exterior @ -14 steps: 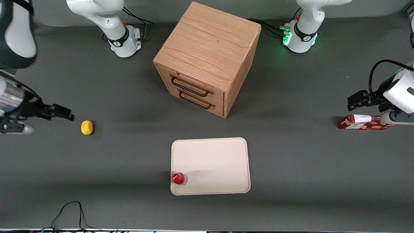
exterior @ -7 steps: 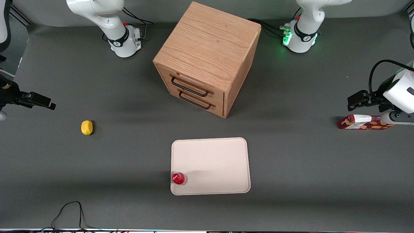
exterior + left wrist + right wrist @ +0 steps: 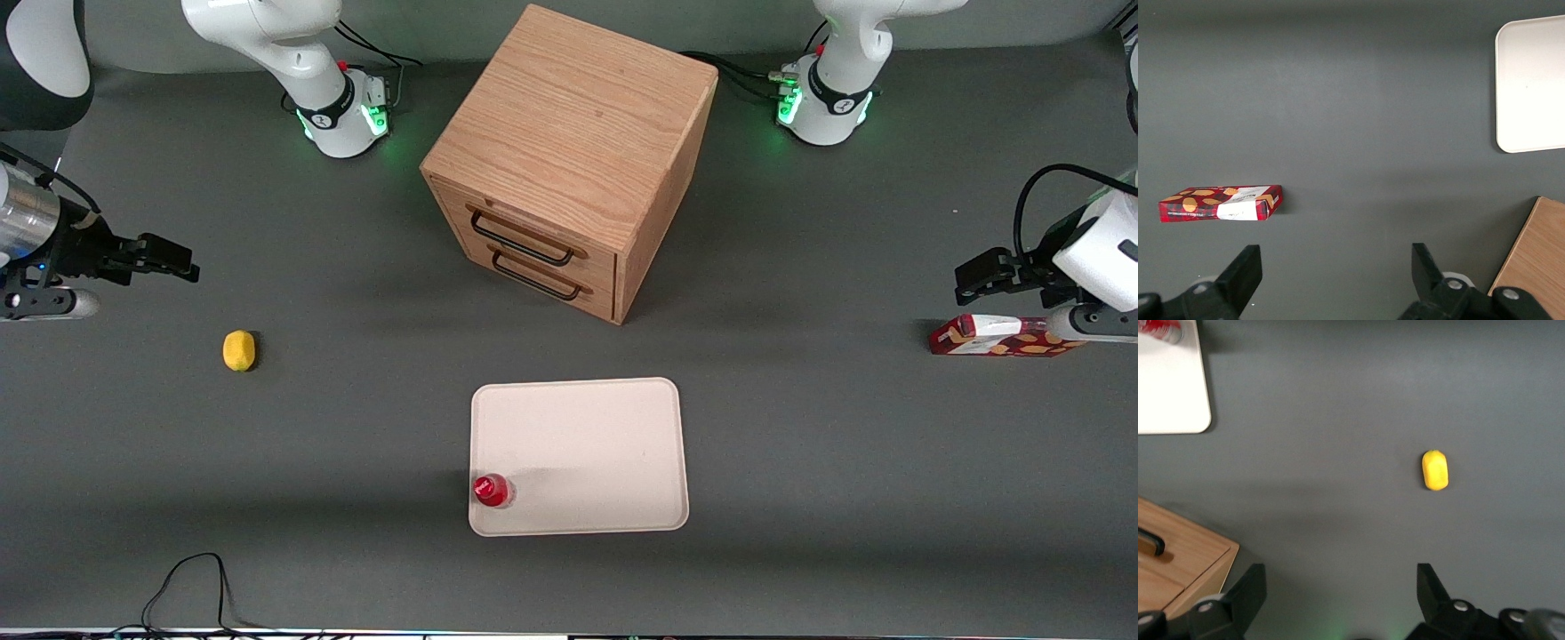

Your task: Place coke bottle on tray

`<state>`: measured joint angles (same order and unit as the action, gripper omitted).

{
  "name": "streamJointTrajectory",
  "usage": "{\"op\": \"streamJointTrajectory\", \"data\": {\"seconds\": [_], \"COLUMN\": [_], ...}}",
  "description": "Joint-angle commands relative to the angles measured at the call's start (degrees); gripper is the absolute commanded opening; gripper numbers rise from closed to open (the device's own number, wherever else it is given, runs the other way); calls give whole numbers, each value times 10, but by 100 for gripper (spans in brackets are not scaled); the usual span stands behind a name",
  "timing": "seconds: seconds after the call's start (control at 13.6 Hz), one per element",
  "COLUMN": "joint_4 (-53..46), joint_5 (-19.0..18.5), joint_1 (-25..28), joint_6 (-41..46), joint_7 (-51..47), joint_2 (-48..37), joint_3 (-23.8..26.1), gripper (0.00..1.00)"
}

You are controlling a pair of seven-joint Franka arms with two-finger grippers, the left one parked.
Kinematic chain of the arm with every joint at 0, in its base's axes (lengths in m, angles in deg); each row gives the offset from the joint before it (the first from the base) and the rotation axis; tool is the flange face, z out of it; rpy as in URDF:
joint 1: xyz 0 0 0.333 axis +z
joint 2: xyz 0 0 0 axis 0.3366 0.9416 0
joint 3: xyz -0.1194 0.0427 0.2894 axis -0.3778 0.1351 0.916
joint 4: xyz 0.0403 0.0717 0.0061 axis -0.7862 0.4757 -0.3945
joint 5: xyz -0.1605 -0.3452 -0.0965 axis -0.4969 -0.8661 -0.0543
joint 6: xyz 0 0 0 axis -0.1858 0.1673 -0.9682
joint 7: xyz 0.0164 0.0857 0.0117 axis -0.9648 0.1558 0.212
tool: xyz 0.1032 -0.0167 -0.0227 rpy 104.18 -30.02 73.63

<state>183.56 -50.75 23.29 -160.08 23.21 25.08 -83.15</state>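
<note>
One small slim coke bottle with a red cap (image 3: 491, 490) stands upright on the large flat cream-white tray with rounded corners (image 3: 587, 444), tucked into the tray corner nearest the front camera on the working arm's side; the wrist view catches its red label (image 3: 1160, 329) at that same corner of the tray (image 3: 1168, 387). The tray lies on the dark grey counter (image 3: 356, 427), in front of the wooden two-drawer box with black handles (image 3: 569, 151). The black two-finger tool (image 3: 164, 258) hangs above the counter toward the working arm's end, well apart from the bottle, its fingers (image 3: 1248, 593) spread wide with nothing between them. A small yellow lemon (image 3: 238, 350) lies near it, a little closer to the front camera. A red snack carton (image 3: 996, 336) lies flat toward the parked arm's end.
</note>
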Motion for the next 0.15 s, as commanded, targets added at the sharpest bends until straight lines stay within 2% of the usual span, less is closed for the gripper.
{"op": "streamJointTrajectory", "data": {"seconds": [0.0, 0.07], "joint_4": [-14, -14], "joint_5": [-3, -3], "joint_1": [-20, -20], "joint_6": [19, 20], "joint_7": [6, 7], "joint_2": [-3, -2], "joint_3": [20, 19], "gripper": [100, 100]}}
